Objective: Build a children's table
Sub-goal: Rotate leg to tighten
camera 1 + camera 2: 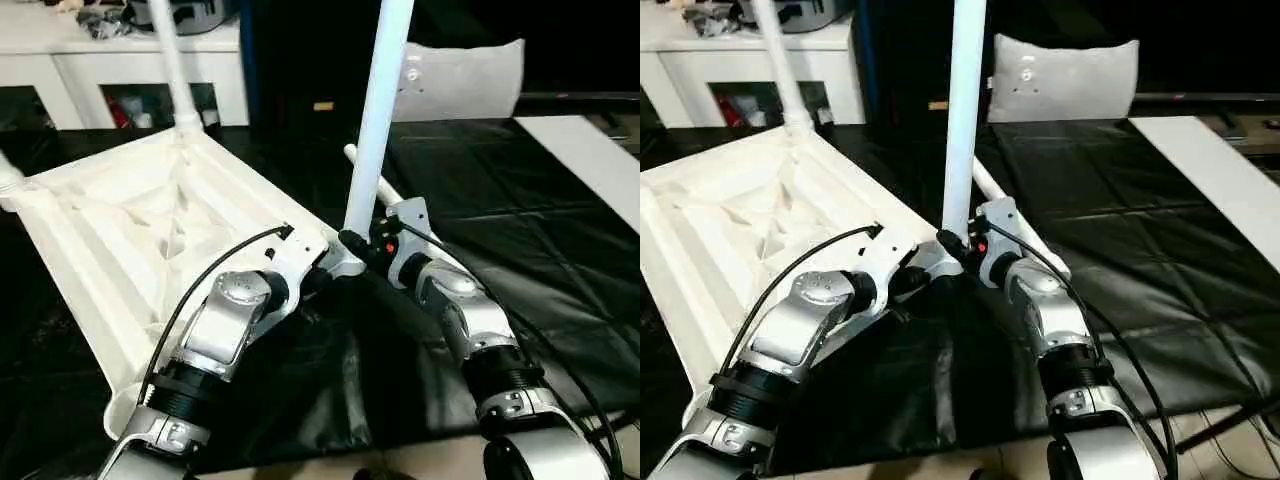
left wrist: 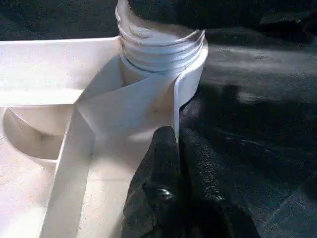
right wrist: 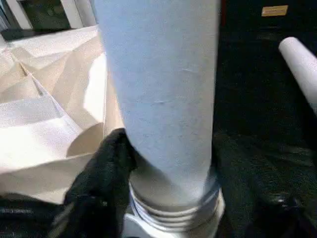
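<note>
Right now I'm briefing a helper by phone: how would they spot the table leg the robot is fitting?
Find the white tabletop lying ribbed side up on the black sheet. At its right-hand corner, one leg stands upright in the socket, with the right pincer at its base. Unlike the leg at the far corner, its screw threads are visible.

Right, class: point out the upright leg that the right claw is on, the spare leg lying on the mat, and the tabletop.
Upright leg (image 1: 385, 95): left eye view, mid-shaft.
Spare leg (image 3: 302, 62): right wrist view, near its rounded end.
Tabletop (image 1: 680, 265): right eye view, bare left rim.
</note>
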